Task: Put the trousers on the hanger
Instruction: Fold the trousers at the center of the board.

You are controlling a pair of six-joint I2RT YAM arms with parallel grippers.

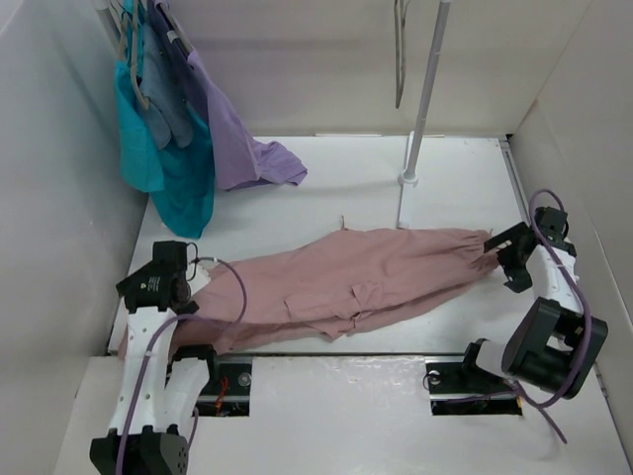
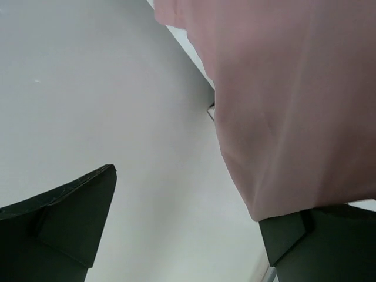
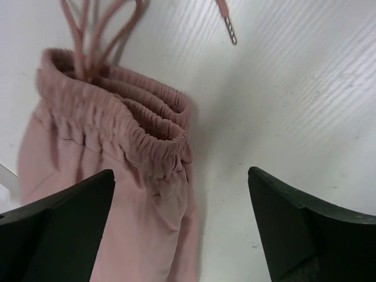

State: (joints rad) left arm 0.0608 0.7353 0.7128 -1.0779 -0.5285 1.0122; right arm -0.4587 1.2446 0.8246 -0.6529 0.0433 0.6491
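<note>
The dusty-pink trousers (image 1: 346, 282) lie flat and wrinkled across the table, legs at the near left, waist at the right. My left gripper (image 1: 198, 282) is open over the leg end. In the left wrist view (image 2: 188, 226) pink cloth (image 2: 294, 106) drapes down to the right finger (image 2: 317, 244), not pinched. My right gripper (image 1: 502, 255) is open at the waist. In the right wrist view (image 3: 182, 220) the elastic waistband (image 3: 117, 126) and drawstring (image 3: 88, 23) lie beside the left finger (image 3: 53, 232). The bare light-grey hanger (image 1: 399, 59) hangs at the top, beside the pole.
A white pole (image 1: 425, 89) stands on a base (image 1: 407, 178) behind the trousers. Teal (image 1: 183, 168), blue-grey (image 1: 168, 94) and lavender (image 1: 242, 148) clothes hang at the back left. White walls enclose the table on both sides.
</note>
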